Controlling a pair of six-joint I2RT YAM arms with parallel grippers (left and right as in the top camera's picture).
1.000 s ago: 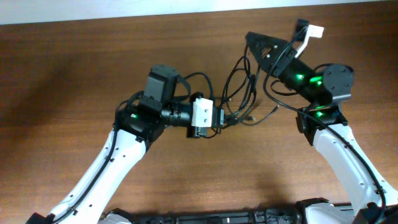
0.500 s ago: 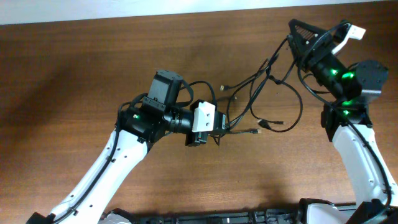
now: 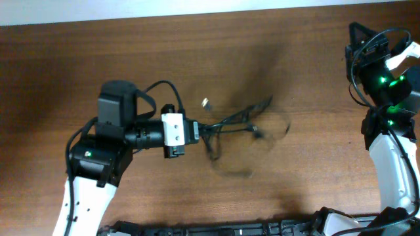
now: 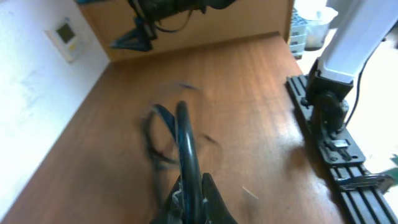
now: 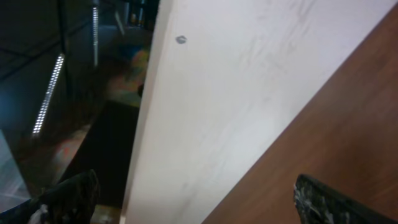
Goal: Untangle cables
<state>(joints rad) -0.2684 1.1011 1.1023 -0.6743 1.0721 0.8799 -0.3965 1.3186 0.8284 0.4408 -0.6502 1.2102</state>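
Observation:
The cables (image 3: 239, 120) are a thin black bundle, motion-blurred, stretched over the middle of the brown table (image 3: 295, 183). My left gripper (image 3: 199, 130) is shut on their left end. In the left wrist view a black cord (image 4: 186, 146) runs out from between the closed fingers (image 4: 214, 198) of this gripper (image 4: 194, 190) to blurred loops (image 4: 158, 134) beyond. One small light plug (image 3: 205, 102) lies just above the bundle. My right gripper (image 3: 359, 38) is raised at the far right back corner, apart from the cables. Its fingers (image 5: 333, 199) stand wide open with nothing between them (image 5: 199, 199).
A white wall (image 5: 249, 81) borders the table's far edge, close to the right gripper. A black rail (image 3: 230, 229) runs along the front edge and shows at the right in the left wrist view (image 4: 336, 149). The right arm's base (image 3: 387, 164) stands at the right.
The cables have come off the right gripper, which swung right toward the back corner. The left arm pulled back left with the bundle, and the loops dropped toward the table.

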